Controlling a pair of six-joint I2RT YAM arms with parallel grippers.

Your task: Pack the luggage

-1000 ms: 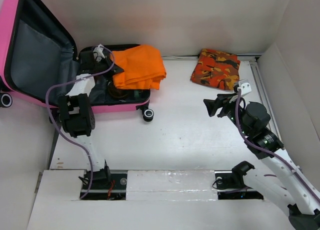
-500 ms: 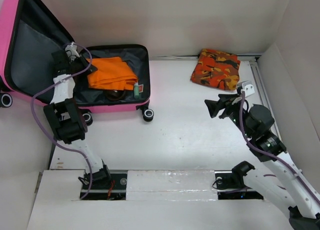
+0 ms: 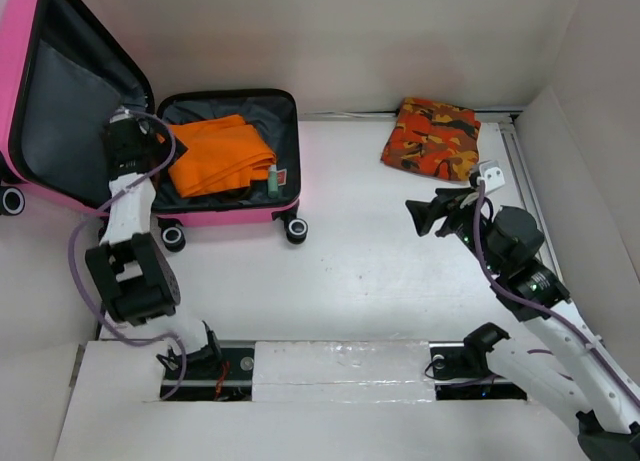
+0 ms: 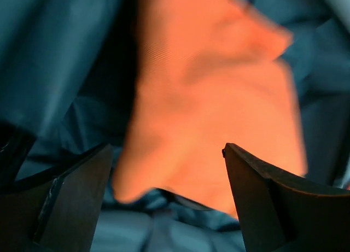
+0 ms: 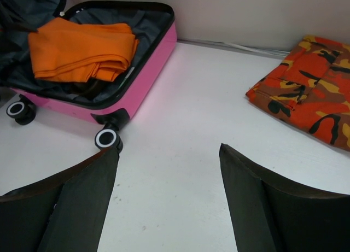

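Listing contents from left to right, with hazards noted.

1. Luggage (image 3: pixel 230 218): pink suitcase lying open at the far left of the table (image 3: pixel 380 271). Its lid (image 3: pixel 75 91) stands raised, leaning outward. Hazard: a knock from the arm beside it could swing the lid down or roll the case on its wheels.
2. Left gripper (image 3: pixel 125 141): hangs at the case's left rim by the hinge. Its fingers are spread and hold nothing. Hazard: cable or finger may snag the lining or zipper trim on withdrawal.
3. Orange cloth (image 3: pixel 215 156): folded and lying inside the case on top of darker items. A corner reaches towards the near rim. Hazard: loose folds may spring up, or drag out if a fingertip catches them.
4. Camouflage cloth (image 3: pixel 432 138): folded, on the table at the far right, well apart from the case and not yet packed.
5. Right gripper (image 3: pixel 432 213): hovers near that cloth, fingers released and empty. Hazard: a shallow pinch may lift only the top layer, and the bundle would unfold on the way across.
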